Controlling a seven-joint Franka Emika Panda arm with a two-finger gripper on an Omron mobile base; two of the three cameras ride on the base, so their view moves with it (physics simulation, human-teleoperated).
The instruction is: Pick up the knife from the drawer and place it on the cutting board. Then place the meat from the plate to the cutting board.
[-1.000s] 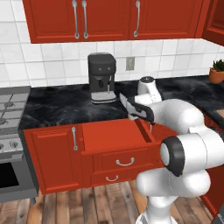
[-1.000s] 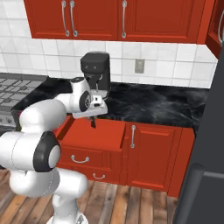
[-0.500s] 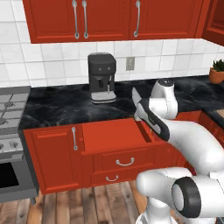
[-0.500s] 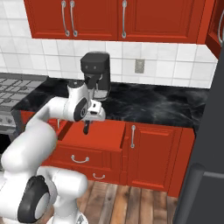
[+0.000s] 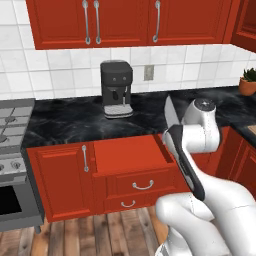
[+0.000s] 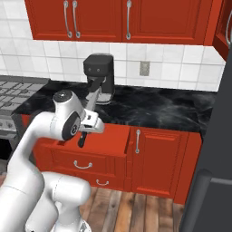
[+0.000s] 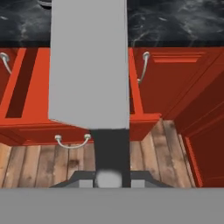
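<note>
My gripper (image 7: pixel 108 177) is shut on the black handle of the knife (image 7: pixel 89 65). The broad grey blade stands up straight ahead of the hand. From the left base view the knife (image 5: pixel 170 111) is held blade up, just right of the open red drawer (image 5: pixel 125 151) and level with the counter's edge. In the right base view the gripper (image 6: pixel 89 128) hovers over the drawer (image 6: pixel 113 136), and the knife's handle (image 6: pixel 82 141) hangs below it. A tan sliver of the cutting board (image 5: pixel 251 128) lies on the counter at the far right. The meat and the plate are out of view.
A black coffee machine (image 5: pixel 116 87) stands on the dark marble counter (image 5: pixel 60 122) behind the drawer. The stove (image 5: pixel 12 130) is at the left and a potted plant (image 5: pixel 247 81) at the far right. A dark tall panel (image 6: pixel 217 154) closes the right side.
The arm has drawn back toward its base, tilting the knife up. The blade has risen a little higher. The drawer stays open.
</note>
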